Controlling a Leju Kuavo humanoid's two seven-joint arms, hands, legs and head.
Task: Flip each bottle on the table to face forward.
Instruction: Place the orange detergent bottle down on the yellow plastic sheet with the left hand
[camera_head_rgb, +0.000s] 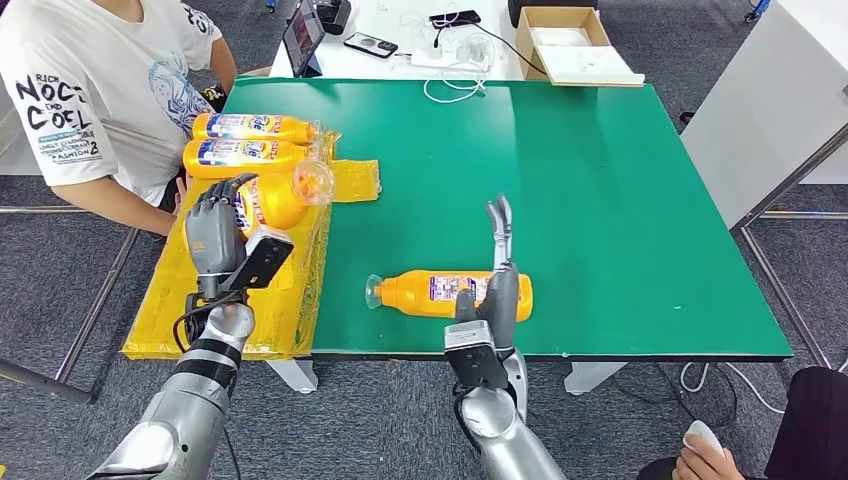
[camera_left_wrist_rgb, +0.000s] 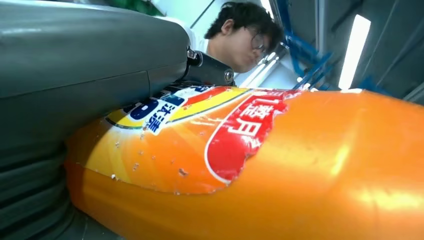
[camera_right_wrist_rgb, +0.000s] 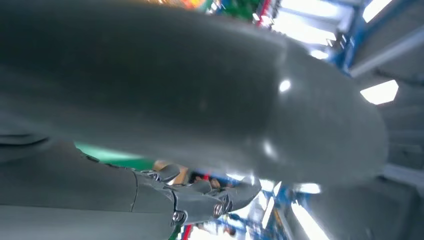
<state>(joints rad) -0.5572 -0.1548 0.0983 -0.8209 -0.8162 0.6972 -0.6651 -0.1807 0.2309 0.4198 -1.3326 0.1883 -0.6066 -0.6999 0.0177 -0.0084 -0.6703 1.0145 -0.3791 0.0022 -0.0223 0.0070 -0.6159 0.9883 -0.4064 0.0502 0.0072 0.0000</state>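
The left hand (camera_head_rgb: 214, 232) covers most of the orange plastic bottle (camera_head_rgb: 272, 200) at ten o'clock, label largely hidden. In the left wrist view that bottle (camera_left_wrist_rgb: 280, 170) runs off the frame. The right hand (camera_right_wrist_rgb: 200, 100) is a blur close up; its fingers' set can't be told.

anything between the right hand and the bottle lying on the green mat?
Nothing visible. In the head view the right hand reaches over the lone bottle on the green mat, fingers extended past it, with no other item between them. Contact cannot be told. The left hand holds another bottle over the yellow sheet.
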